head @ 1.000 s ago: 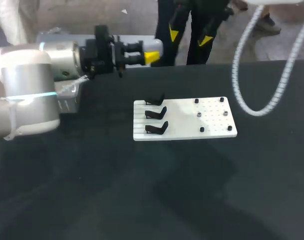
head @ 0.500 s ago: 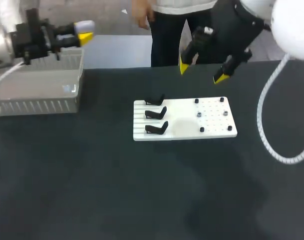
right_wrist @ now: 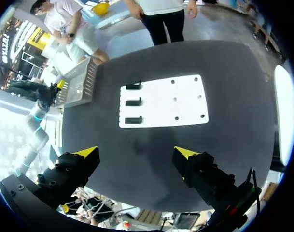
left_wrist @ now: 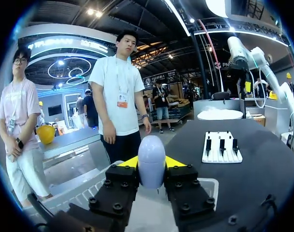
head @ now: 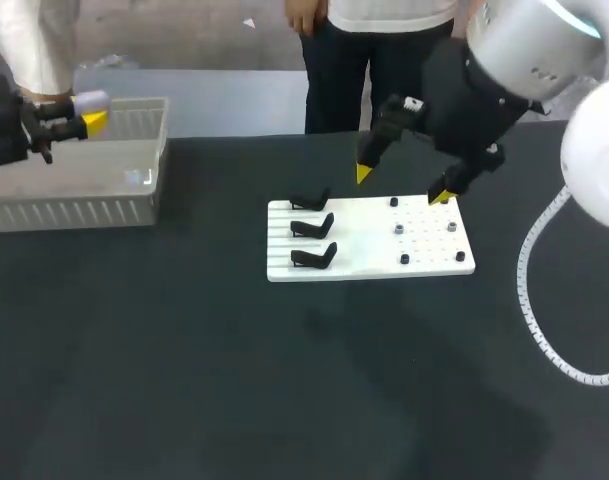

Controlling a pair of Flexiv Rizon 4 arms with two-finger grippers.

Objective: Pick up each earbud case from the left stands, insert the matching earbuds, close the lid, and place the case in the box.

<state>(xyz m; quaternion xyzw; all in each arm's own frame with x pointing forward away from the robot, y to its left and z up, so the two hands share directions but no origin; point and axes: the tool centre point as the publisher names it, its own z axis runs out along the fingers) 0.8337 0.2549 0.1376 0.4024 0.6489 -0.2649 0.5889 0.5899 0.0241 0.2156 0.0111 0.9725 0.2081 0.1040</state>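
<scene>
Dark tabletop [head: 234, 380]: earbud case [left_wrist: 151, 155] held above the clear box [head: 84, 205].
Left jaws pinch the pale case from both sides; right jaws hang spread wide over the white board [head: 369, 245] with its three black stands [head: 312, 229].

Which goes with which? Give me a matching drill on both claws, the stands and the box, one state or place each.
Things:
1. left claw
2. right claw
3. black stands
4. box

States or places:
A. empty, in a row on the left part of the white board
B. open, above the white board
C. shut on the earbud case
D. on the table's left side, by its far edge

Pairs: 1-C, 2-B, 3-A, 4-D
</scene>
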